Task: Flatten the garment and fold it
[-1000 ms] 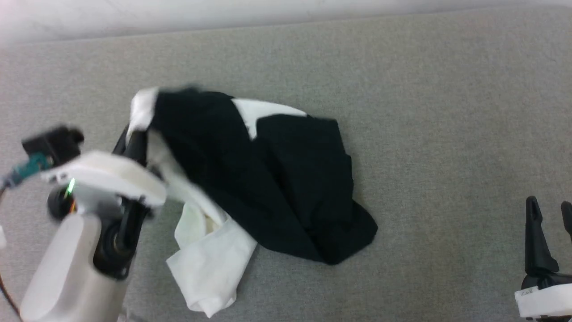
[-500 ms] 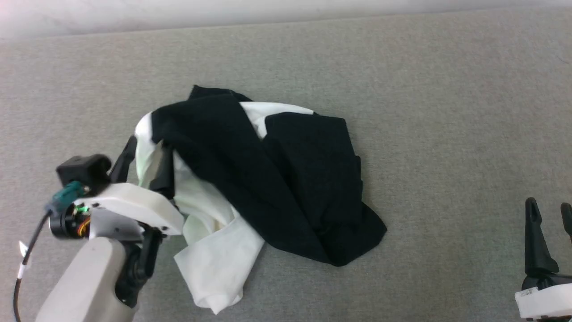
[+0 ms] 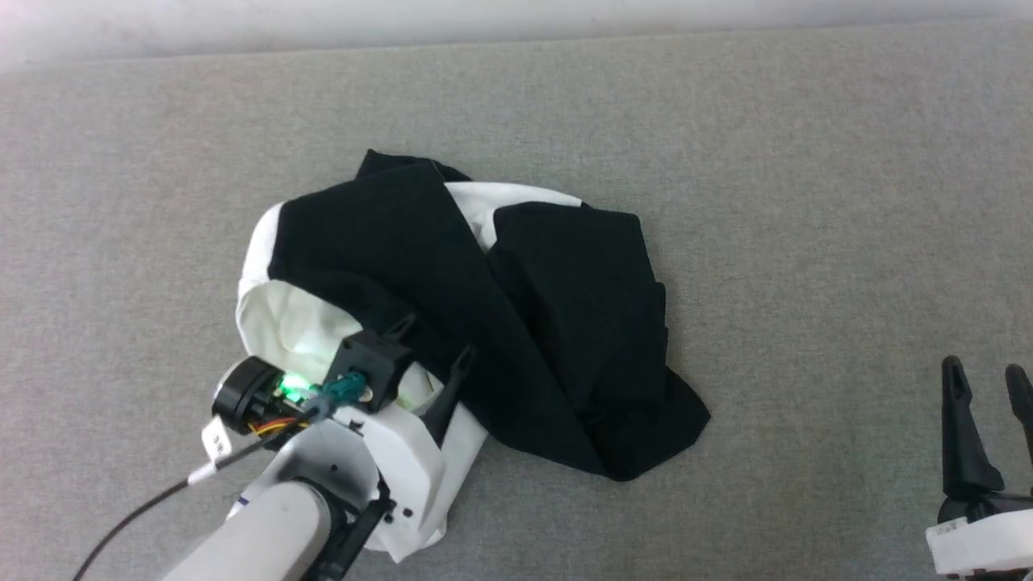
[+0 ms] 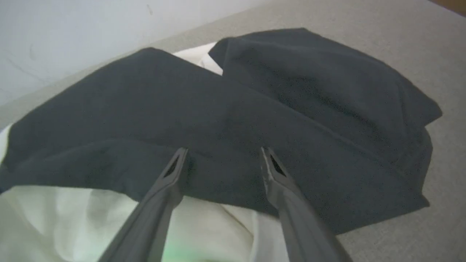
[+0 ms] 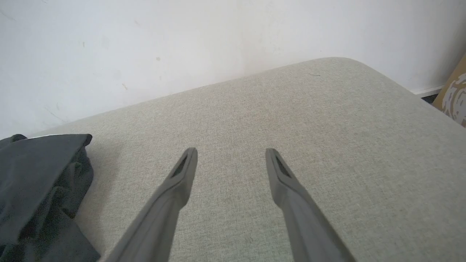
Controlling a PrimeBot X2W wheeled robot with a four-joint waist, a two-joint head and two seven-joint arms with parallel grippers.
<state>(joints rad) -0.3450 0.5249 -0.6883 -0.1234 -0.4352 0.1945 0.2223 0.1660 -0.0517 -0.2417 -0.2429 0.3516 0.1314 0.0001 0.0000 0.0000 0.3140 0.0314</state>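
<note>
Black-and-white cloth, the garment (image 3: 549, 323), lies bunched in a heap near the middle of the grey padded surface (image 3: 807, 202), so flattening is the step in hand. The left gripper (image 3: 436, 343) hovers over its black part, jaws apart and empty. The right gripper (image 3: 984, 379) waits toward the right side, likewise apart. The next move likely calls for pinching a hem and drawing it outward.

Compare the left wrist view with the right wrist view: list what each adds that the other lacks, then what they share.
Left wrist view: the left gripper, open, poised over the crumpled two-tone black-and-white T-shirt, with its white fabric near the fingertips.
Right wrist view: the right gripper, open and empty above the grey woven cushion surface, plus a brown printed board at the edge.
Shared: the T-shirt's black part, that cushion surface and the white wall.
</note>
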